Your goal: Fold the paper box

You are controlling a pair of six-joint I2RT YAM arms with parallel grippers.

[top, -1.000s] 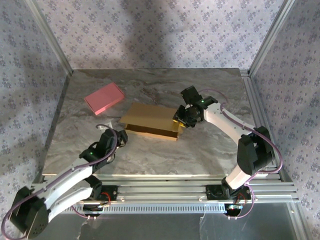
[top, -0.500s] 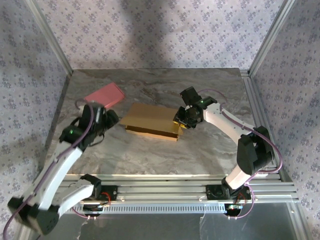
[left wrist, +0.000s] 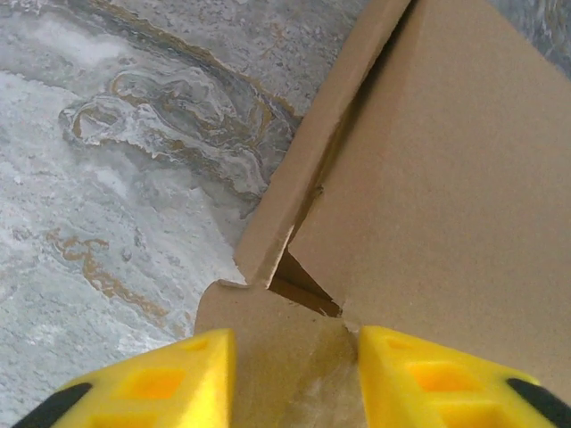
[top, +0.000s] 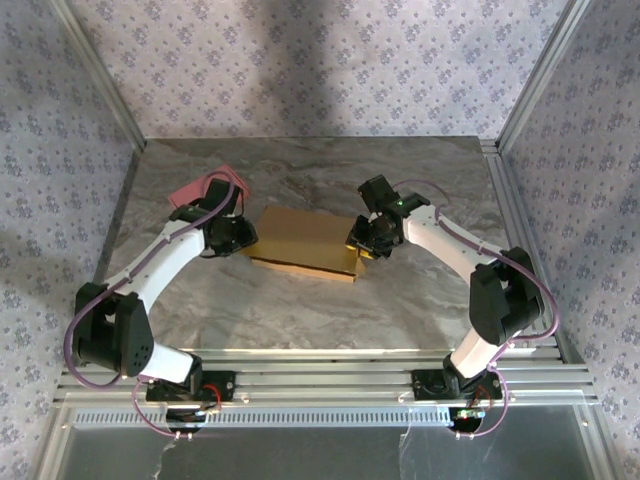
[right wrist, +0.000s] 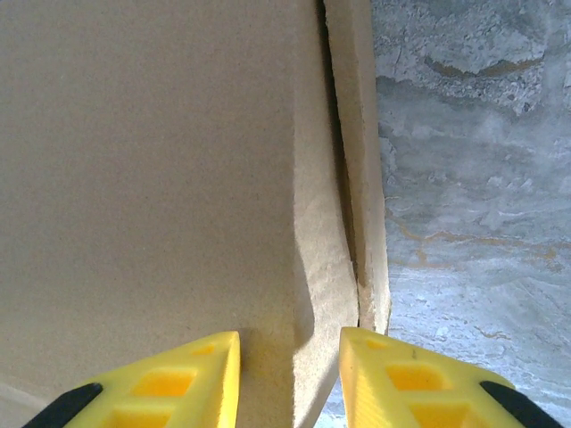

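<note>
The paper box [top: 300, 240] is a flat brown cardboard rectangle lying mid-table. My left gripper [top: 240, 236] is at its left end. In the left wrist view its yellow fingers [left wrist: 205, 374] stand a little apart over a corner flap of the paper box [left wrist: 446, 178], and whether they pinch it is unclear. My right gripper [top: 360, 240] is at the box's right end. In the right wrist view its jaws [right wrist: 290, 374] straddle the side wall and lid edge of the paper box [right wrist: 143, 160] but don't hold them.
A pink flat rectangle [top: 190, 190] lies behind the left arm's wrist, partly covered by it. Aluminium frame posts and patterned walls close in the table [top: 330, 310] on the left, right and back.
The left arm moved a short way to the box's left end, and its jaws have narrowed. The right gripper and the box have stayed put.
</note>
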